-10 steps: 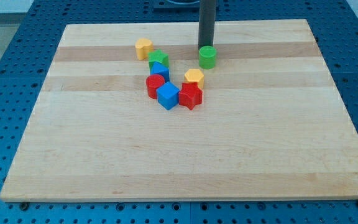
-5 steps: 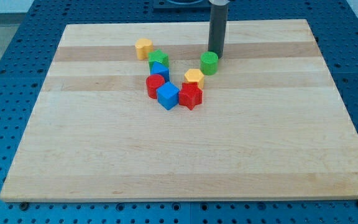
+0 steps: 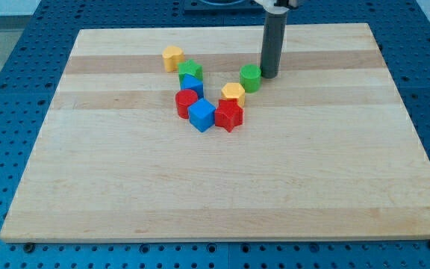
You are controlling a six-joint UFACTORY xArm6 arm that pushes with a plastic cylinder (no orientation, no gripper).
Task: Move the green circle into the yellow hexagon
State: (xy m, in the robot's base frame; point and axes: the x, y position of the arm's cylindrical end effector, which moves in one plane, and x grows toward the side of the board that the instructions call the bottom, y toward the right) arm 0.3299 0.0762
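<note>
Standing on the wooden board [image 3: 222,187], my tip [image 3: 269,75] sits just right of the green circle [image 3: 251,77], touching or nearly touching its side. It is a bare rod with nothing to open or close, and it holds nothing. The green circle lies just up and right of the yellow hexagon [image 3: 233,93], very close, though I cannot tell if they touch. Left of them cluster a red block [image 3: 229,115], blue cube [image 3: 201,115], red cylinder [image 3: 187,102], second blue block [image 3: 192,84], green block [image 3: 189,70] and, farthest, another yellow block [image 3: 172,57].
</note>
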